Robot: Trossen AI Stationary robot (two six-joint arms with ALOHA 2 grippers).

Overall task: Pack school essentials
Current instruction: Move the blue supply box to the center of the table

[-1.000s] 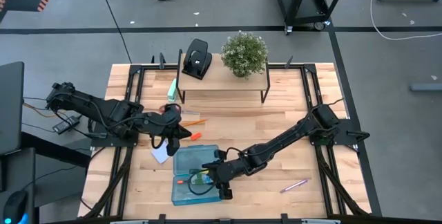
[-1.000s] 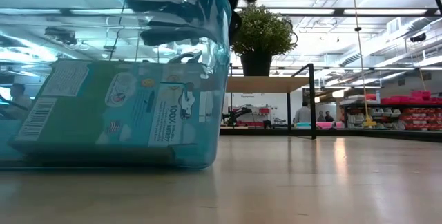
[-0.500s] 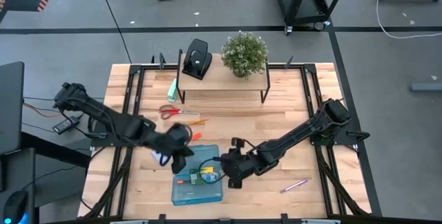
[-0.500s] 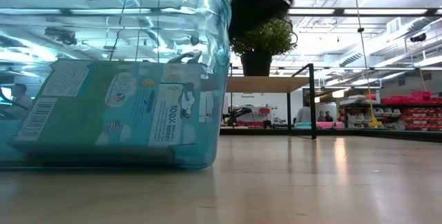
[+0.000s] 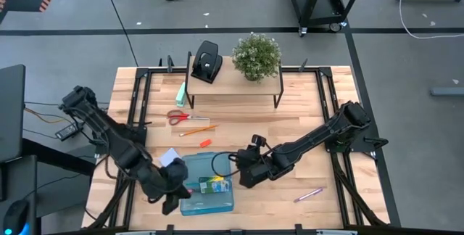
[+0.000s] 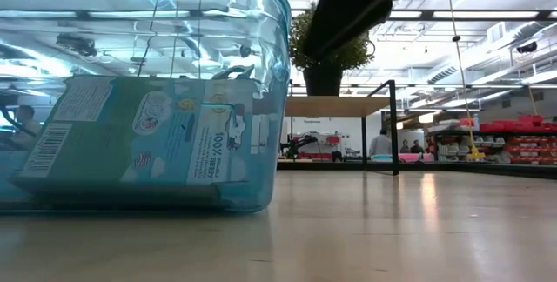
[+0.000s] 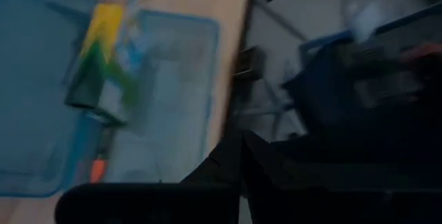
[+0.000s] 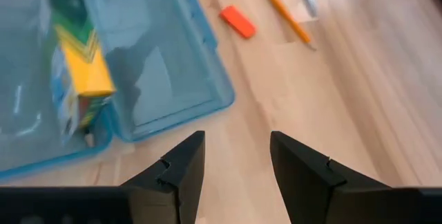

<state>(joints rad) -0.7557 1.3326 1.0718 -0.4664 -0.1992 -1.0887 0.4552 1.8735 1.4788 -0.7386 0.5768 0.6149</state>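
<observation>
Two grippers flank the blue box near the desk's front edge: right gripper parted and empty beside it, left gripper state indeterminate. Yellow-green crayon box lies inside; pink-purple pen lies apart

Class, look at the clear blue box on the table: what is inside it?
The blue box holds a yellow-green crayon box and a small orange piece. The left gripper covers the middle of its left edge from above.
</observation>
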